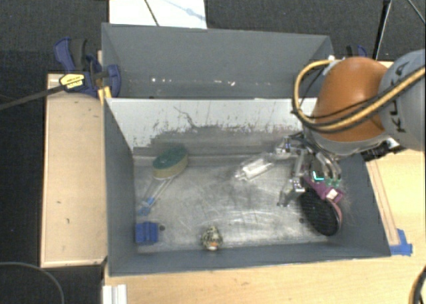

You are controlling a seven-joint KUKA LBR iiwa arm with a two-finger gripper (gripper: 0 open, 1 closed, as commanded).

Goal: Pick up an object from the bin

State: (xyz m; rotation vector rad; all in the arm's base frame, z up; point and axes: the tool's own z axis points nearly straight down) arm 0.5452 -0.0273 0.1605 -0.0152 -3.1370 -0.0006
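Down by bin's [365, 206] right wall: gripper [296, 193], with black purple-handled hairbrush [321, 216] just beside, toward the front-right corner. Cannot tell how far open.

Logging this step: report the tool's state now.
Tool: cannot be told; it hangs above the black, purple-handled brush at the right of the bin.

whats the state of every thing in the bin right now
gripper: low in the bin, at its right
black brush: lying flat, right beside the gripper
clear plastic piece: lying on its side, mid bin
green scrubber: lying flat, left
blue block: resting, front left corner
small round thing: resting by front wall
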